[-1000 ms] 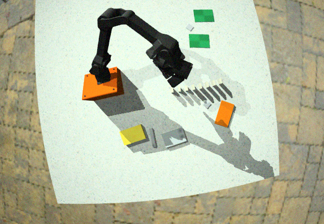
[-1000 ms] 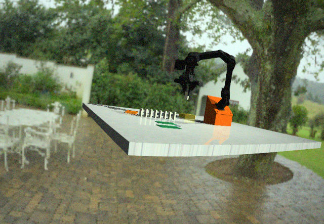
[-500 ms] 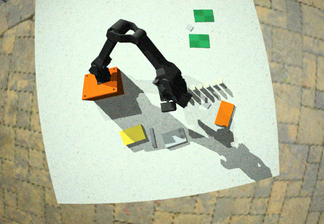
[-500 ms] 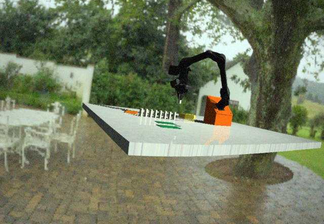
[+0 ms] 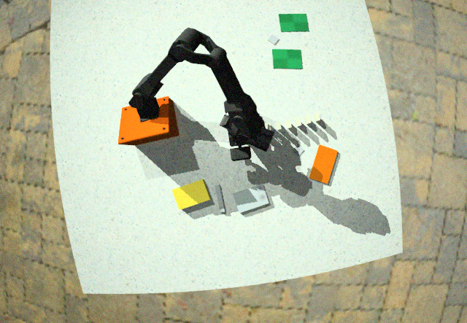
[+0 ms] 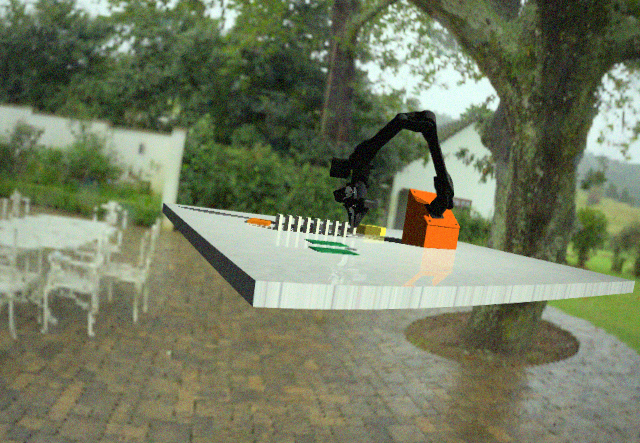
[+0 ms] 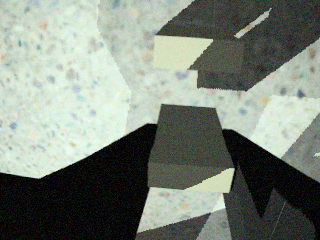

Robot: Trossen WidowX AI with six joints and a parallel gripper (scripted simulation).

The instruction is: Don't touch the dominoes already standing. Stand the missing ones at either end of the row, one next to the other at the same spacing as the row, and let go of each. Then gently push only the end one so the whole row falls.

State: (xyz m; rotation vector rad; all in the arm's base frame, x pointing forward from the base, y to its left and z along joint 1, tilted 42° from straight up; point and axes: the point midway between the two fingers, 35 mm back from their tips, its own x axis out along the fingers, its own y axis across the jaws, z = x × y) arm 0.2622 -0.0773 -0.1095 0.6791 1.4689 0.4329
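Note:
A row of several thin cream dominoes [image 5: 290,125] [image 6: 298,230] stands upright; the arm hides its left part in the top view. My gripper [image 6: 354,227] [image 7: 188,137] is shut on a cream domino [image 7: 189,142], just beyond the row's end nearest the orange base. The wrist view shows the held domino between both fingers, with the row's end domino [image 7: 179,52] a gap away from it. The held domino looks upright and low over the table; whether its foot touches cannot be told. The fingertips are hidden in the top view.
An orange block [image 5: 324,164] lies near the row's far end. A yellow block [image 5: 191,194], a grey bar [image 5: 220,199] and a grey-white block [image 5: 252,200] lie at the front. Two green squares [image 5: 293,22] [image 5: 287,59] and a small pale tile [image 5: 273,39] lie behind the row.

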